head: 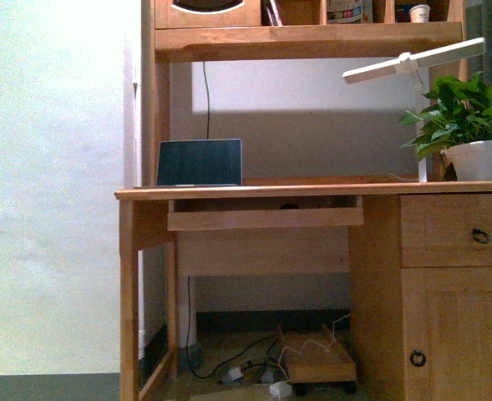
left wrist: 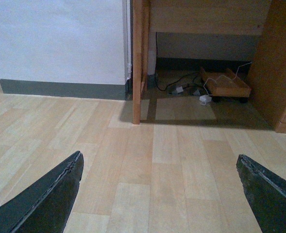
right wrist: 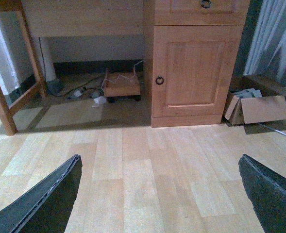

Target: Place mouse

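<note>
Left pincer (left wrist: 158, 156), right pincer (right wrist: 159, 158) agape above floor (left wrist: 45, 121)

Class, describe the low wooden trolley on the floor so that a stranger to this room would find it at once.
Find the wooden desk and look down into the open space under it, left of the cupboard door. On the floor there stands a low wooden trolley on dark wheels. It is boxy and wooden, unlike the small white plug lying beside it.

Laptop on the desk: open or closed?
Open. The laptop stands with its lid upright on the desk, dark screen facing the camera.
</note>
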Motion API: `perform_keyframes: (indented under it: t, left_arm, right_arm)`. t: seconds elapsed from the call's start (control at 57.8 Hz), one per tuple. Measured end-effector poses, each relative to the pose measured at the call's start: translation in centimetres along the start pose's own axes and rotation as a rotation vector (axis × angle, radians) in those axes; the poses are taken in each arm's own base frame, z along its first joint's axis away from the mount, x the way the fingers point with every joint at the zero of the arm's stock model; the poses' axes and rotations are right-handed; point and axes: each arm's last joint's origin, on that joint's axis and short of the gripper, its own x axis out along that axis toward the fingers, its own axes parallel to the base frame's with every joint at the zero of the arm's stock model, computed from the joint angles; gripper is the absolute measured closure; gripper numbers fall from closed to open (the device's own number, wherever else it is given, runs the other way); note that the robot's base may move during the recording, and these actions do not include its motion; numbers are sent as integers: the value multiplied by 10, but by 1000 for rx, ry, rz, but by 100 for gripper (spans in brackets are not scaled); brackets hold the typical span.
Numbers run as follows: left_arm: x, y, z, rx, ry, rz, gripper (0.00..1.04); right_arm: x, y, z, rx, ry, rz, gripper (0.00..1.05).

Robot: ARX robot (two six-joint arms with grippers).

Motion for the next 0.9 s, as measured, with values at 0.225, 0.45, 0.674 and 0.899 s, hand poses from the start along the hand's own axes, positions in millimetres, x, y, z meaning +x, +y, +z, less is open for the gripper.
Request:
perform_keyframes:
  t: [0.225, 0.45, 0.674, 0.899]
  left_arm:
    - [0, 0, 0, 0, 0, 0, 8]
    - [0, 0, 0, 0, 0, 0, 8]
    - [0, 0, 0, 0, 0, 0, 8]
    - [0, 0, 0, 0, 0, 0, 8]
  right_arm:
    - [0, 0, 0, 0, 0, 0, 7]
    - [0, 0, 0, 0, 0, 0, 7]
    - [0, 0, 0, 0, 0, 0, 7]
    - [0, 0, 0, 0, 0, 0, 7]
